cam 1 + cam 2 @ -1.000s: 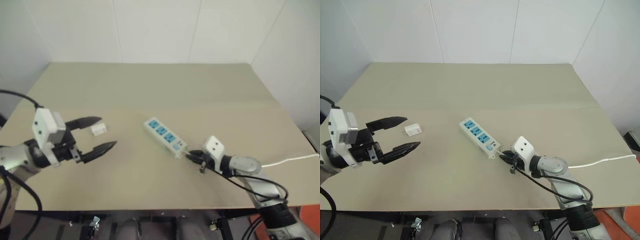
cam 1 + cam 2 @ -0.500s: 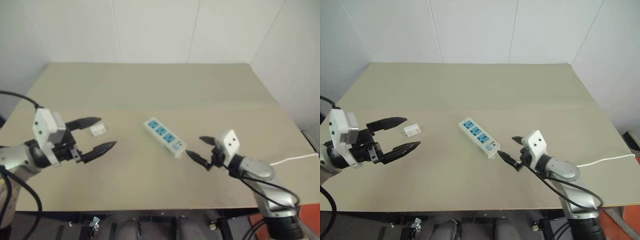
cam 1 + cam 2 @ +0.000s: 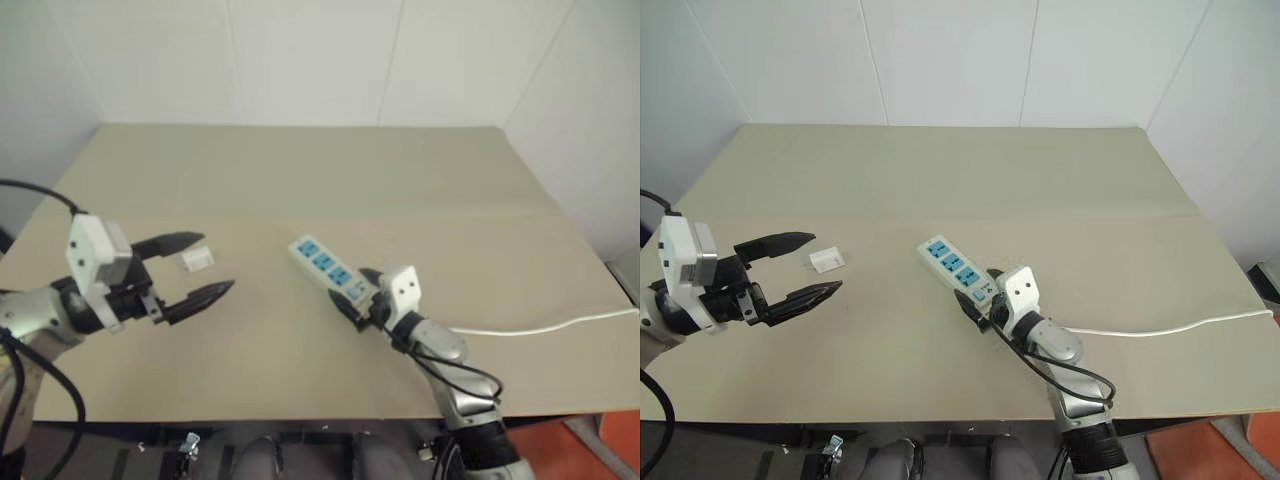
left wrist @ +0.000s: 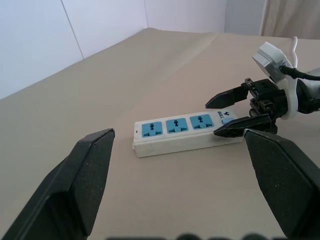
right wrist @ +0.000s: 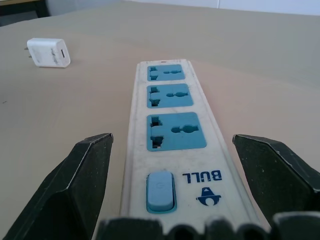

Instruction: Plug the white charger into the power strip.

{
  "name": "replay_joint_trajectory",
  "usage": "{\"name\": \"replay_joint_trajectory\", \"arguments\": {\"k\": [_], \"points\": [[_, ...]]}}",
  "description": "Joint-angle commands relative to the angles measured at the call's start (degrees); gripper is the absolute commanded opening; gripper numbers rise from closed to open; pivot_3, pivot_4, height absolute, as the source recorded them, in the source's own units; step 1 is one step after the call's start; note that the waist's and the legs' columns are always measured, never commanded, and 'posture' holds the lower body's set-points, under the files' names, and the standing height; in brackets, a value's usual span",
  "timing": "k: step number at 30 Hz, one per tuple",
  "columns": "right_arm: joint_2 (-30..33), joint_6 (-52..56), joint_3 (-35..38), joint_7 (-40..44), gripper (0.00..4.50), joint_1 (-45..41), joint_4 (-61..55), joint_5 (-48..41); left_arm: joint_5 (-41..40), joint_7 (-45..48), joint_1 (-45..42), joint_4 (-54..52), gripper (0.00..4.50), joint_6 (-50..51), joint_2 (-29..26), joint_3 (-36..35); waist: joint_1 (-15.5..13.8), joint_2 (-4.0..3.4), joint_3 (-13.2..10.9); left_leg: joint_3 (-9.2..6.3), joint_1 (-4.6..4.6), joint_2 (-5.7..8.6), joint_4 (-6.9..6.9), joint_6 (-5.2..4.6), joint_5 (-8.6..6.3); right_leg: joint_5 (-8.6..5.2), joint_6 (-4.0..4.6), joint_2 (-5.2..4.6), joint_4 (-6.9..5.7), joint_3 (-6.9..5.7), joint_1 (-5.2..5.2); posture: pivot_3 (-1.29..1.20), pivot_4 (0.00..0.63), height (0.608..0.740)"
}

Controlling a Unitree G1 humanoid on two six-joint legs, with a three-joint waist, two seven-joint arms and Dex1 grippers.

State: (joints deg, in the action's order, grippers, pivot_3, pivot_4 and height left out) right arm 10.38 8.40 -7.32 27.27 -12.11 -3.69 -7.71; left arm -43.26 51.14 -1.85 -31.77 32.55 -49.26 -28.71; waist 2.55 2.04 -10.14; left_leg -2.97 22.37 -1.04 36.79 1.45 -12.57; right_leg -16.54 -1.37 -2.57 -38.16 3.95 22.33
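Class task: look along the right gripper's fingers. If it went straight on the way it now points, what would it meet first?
The power strip. The open right gripper already straddles the strip's switch end, so going on, its palm would probably press against that end. The white charger lies off to one side of that line.

The switch end of the power strip (image 3: 958, 270) is tucked behind the right gripper (image 3: 978, 299), so that end is hard to see from above. The thin white cord (image 3: 1160, 327) runs off the bench's right edge. The white charger (image 3: 826, 260) is too small to show its prongs.
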Motion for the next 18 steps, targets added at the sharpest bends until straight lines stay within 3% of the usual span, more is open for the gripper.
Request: {"name": "replay_joint_trajectory", "arguments": {"k": [1, 18], "points": [[0.0, -4.1, 0.5, -0.2, 4.49, -0.8, 1.1, 0.6, -1.4, 0.1, 0.2, -1.5, 4.5, -1.1, 0.0, -1.5, 0.0, 0.0, 0.0, 0.0, 0.0, 0.0, 0.0, 0.0, 0.0, 0.0, 0.0, 0.0, 0.01, 0.0, 0.0, 0.0, 0.15, 0.74], [0.9, 0.0, -1.0, 2.8, 4.49, -0.2, 2.4, -0.6, -2.1, 0.1, 0.5, -1.5, 4.5, -1.2, -0.1, -1.2, 0.0, 0.0, 0.0, 0.0, -0.03, -0.01, 0.0, 0.0, 0.0, 0.0, 0.0, 0.0, -0.01, 0.0, -0.02, 0.0, 0.15, 0.74]]}}
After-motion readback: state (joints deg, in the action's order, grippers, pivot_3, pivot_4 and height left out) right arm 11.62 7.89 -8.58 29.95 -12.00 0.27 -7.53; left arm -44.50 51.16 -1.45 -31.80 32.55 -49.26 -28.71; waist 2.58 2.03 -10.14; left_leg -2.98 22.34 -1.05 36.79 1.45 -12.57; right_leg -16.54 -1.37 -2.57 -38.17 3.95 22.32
